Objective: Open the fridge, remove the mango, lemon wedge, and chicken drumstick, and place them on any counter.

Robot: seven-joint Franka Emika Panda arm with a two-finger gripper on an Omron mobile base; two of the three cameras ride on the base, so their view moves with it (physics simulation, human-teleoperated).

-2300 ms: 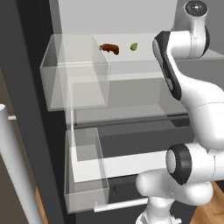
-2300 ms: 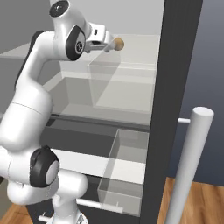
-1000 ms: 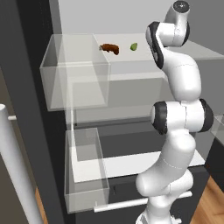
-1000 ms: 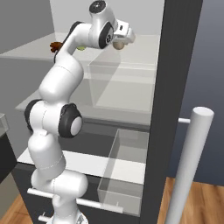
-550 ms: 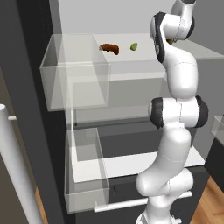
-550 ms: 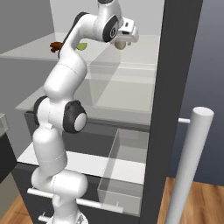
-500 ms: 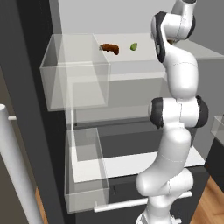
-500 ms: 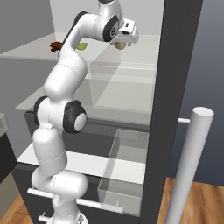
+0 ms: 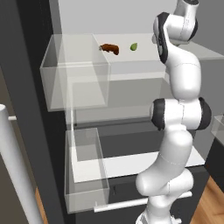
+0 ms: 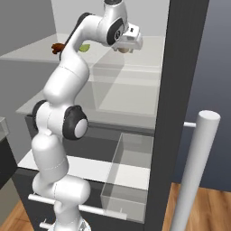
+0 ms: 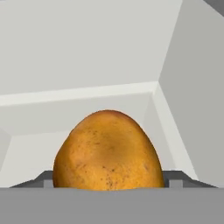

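The fridge (image 9: 26,87) stands open and the arm reaches up onto its upper shelf, where the gripper (image 10: 124,46) hangs over the mango (image 11: 108,151) at the right end of the shelf. In the hand view the orange-yellow fruit sits straight ahead of the gripper and very close, low between the two dark finger tips (image 11: 43,178), which show just outside its flanks. The jaws look spread to either side of the fruit, but whether they are pressing on it I cannot tell: the pads are mostly hidden. In the right base view a little of the mango peeks out directly below the hand. The chicken drumstick (image 9: 110,48) and the lemon wedge (image 9: 134,46) lie on the same shelf, well off to the gripper's left and apart from each other. The main risk, as I judge it, is the fruit's rounded, tapering shape: if the jaws close off centre or too near its narrow top, it could squirt forward toward the back wall (image 11: 87,43) or roll along the shelf. A second risk comes on withdrawal, since the side wall (image 11: 197,87) stands close on the gripper's right and a hasty pull could knock the mango loose.
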